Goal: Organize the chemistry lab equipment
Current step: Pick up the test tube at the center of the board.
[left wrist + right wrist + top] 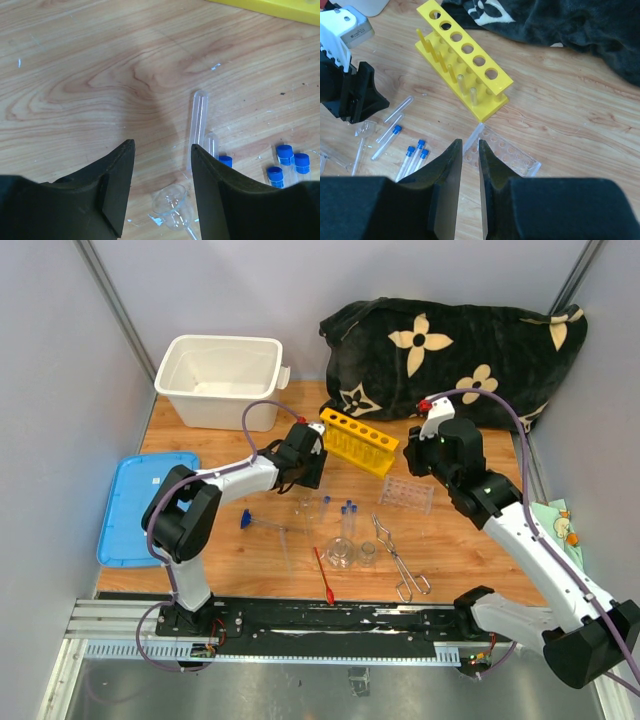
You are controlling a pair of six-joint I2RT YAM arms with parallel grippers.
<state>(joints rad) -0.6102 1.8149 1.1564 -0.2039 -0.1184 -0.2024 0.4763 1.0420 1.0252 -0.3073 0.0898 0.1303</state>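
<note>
Left wrist: left gripper (163, 146) jaws apart, clear tube (198, 120) lying beside one finger; closing off-centre could roll it toward blue-capped tubes (285, 152); right gripper (469, 145) nearly together, empty.

Bright even light, soft shadow on table (160, 115) before left fingers (112, 190), wood grain sharp
</note>
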